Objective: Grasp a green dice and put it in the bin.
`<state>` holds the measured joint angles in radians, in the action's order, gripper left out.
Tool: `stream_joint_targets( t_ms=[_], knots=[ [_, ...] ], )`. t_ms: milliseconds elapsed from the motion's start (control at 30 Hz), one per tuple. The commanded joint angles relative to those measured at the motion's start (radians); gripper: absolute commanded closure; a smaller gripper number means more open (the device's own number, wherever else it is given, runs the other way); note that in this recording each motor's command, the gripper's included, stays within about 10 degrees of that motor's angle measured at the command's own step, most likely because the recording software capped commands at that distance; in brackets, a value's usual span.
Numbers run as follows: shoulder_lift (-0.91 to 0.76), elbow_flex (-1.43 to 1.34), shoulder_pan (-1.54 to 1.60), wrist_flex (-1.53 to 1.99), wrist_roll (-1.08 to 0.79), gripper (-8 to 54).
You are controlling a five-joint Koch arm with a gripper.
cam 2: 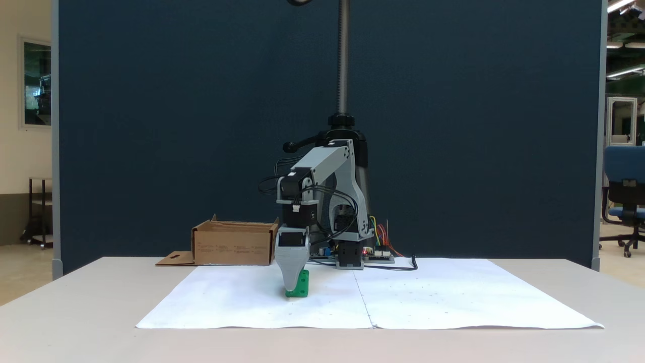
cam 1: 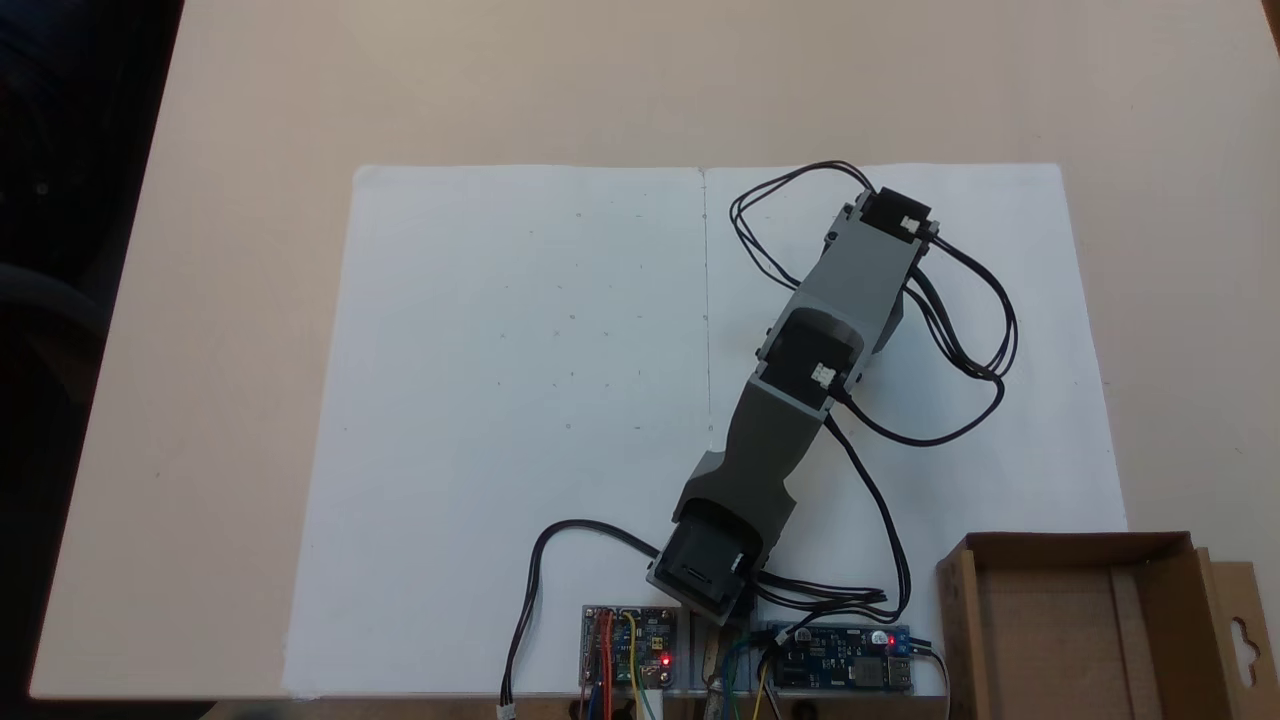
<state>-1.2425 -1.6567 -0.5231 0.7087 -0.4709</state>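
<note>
The green dice (cam 2: 302,284) sits on the white paper (cam 2: 428,297), left of the paper's centre seam in a fixed view. My gripper (cam 2: 293,287) points straight down at it, its grey finger covering the dice's left part. The other jaw lies behind, so its state is unclear. From above, the arm (cam 1: 800,370) reaches over the right sheet and hides the dice beneath its far end. The bin (cam 1: 1080,550), a shallow brown cardboard box, stands at the lower right there; in the front-on fixed view the bin (cam 2: 234,244) sits left of the arm, behind the paper.
Two circuit boards (cam 1: 630,650) (cam 1: 840,660) with lit red lights sit by the arm's base. Black cables (cam 1: 960,330) loop right of the arm. A camera pole (cam 2: 343,55) rises behind the base. The paper (cam 1: 520,400) lies on a beige table (cam 1: 220,300).
</note>
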Motion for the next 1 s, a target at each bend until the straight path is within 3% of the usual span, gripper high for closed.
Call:
stream_joint_targets(
  t_ms=[0,667,967],
  knots=[
    [-0.018,0.035,-0.006,-0.017,-0.064,1.7],
    [0.002,0.035,0.005,-0.017,-0.064,4.2],
    [0.011,0.035,-0.006,-0.041,-0.064,9.1]
  ],
)
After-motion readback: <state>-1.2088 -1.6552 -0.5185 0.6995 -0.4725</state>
